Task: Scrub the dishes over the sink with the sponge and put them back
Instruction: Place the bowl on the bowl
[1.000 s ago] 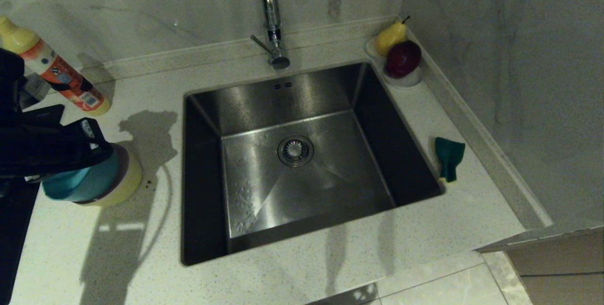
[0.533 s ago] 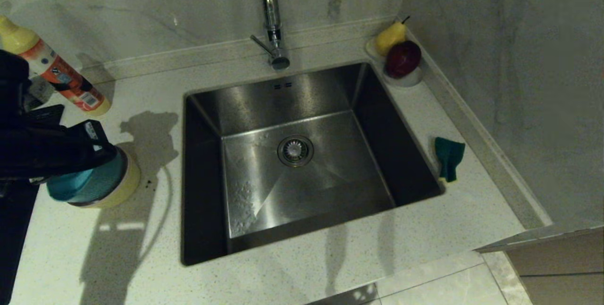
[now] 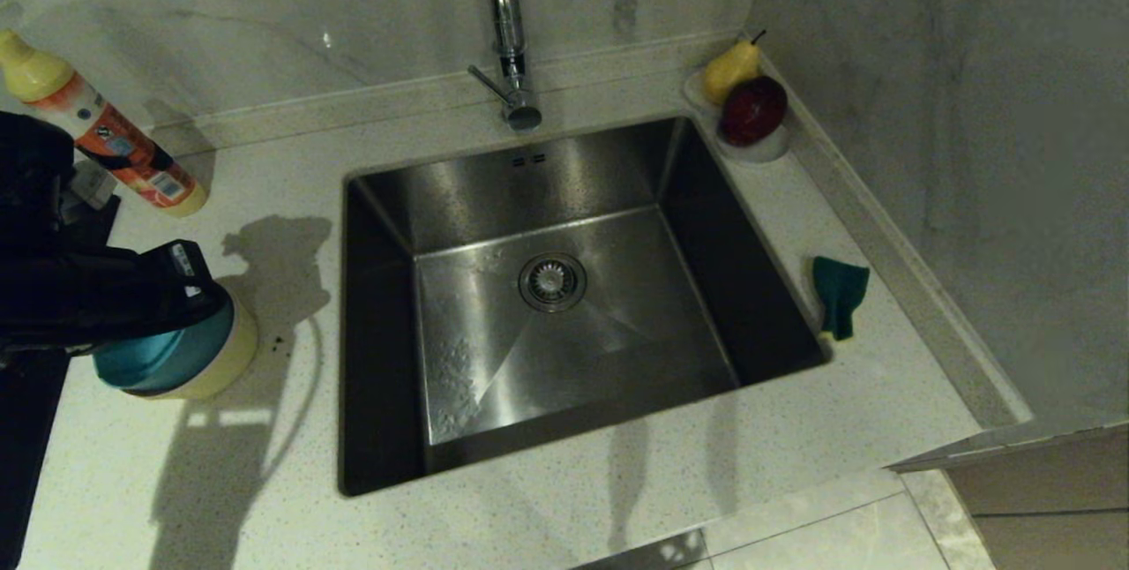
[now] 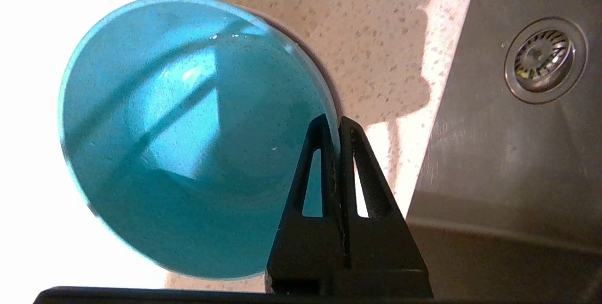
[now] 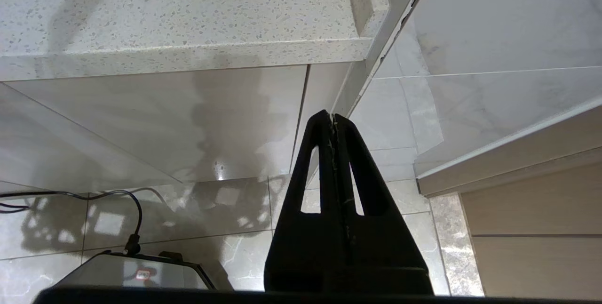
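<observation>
Left gripper pinching the blue bowl over the counter, left of the sink.

We saw its two fingers pressed onto the bowl's rim, with the blue bowl nested in the yellow bowl; a thin darker rim showed between them, but we could not tell its colour. The sponge lay green side up on the counter right of the sink. Our right gripper hung below the counter edge, fingers pressed together on nothing.

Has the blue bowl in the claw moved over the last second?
Yes. The blue bowl, pinched at its rim by the left claw, has drifted slightly toward the sink and settled lower in the stack.
</observation>
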